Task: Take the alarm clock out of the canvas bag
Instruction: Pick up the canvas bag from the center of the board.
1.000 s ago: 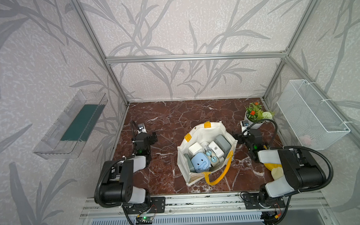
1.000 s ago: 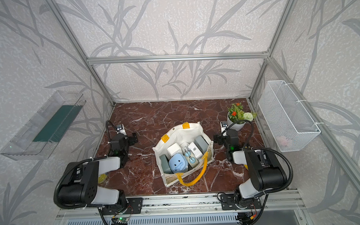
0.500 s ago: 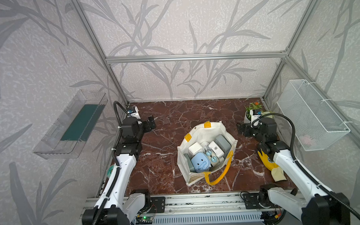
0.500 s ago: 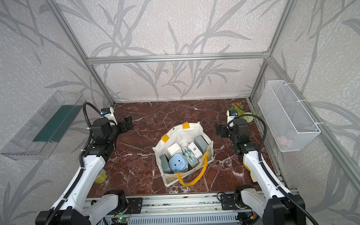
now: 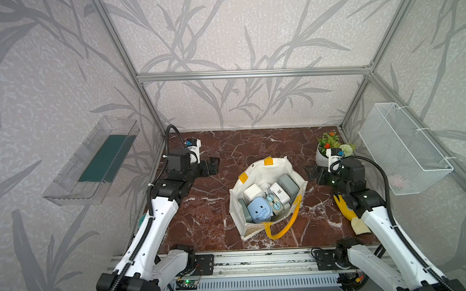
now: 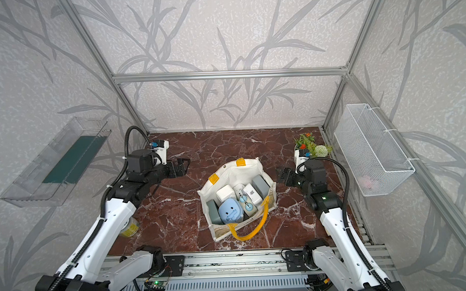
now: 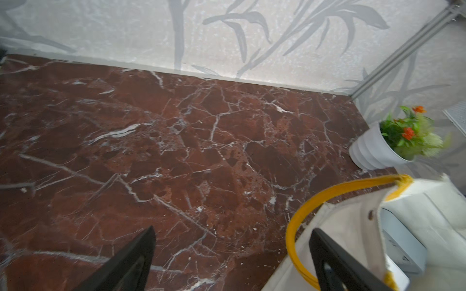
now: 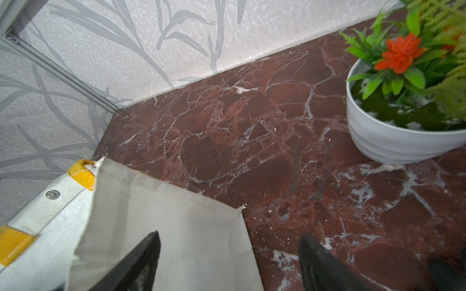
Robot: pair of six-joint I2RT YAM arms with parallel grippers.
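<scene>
change: both arms have unfolded from a tucked pose at the table's (image 5: 240,146) front edge and reached out over it. the left gripper (image 5: 212,165) and right gripper (image 5: 313,174) now flank the canvas bag (image 5: 256,169), both pointing at it.
meaning for task: judged an approach stage. nothing is out of the bag, and no contact with its contents shows.
left gripper state: fingers (image 7: 131,262) spread wide, nothing between them.
right gripper state: fingers (image 8: 137,264) apart and empty.
canvas bag: stands open-mouthed at mid table, nearer the front edge. one yellow handle (image 5: 283,229) flops over its front rim.
alarm clock (image 5: 259,210): inside the bag, packed among white and grey boxy pieces. judged to be the pale piece with two light-blue round bells on top, just right of the light-blue piece with a face; identification not certain.
clock vs left fingers: well apart. the clock lies further toward the front edge, with the bag's left wall between.
clock vs right fingers: well apart, across the bag's mouth. this gripper sits near the bag's rear-right corner, between the bag and the flower pot (image 5: 321,155).
wrist views: the bag's rim and cloth show, and in the left view grey and white boxy pieces inside it, no clock.
next move, judged: one gripper must clear the rim and come down from above.
</scene>
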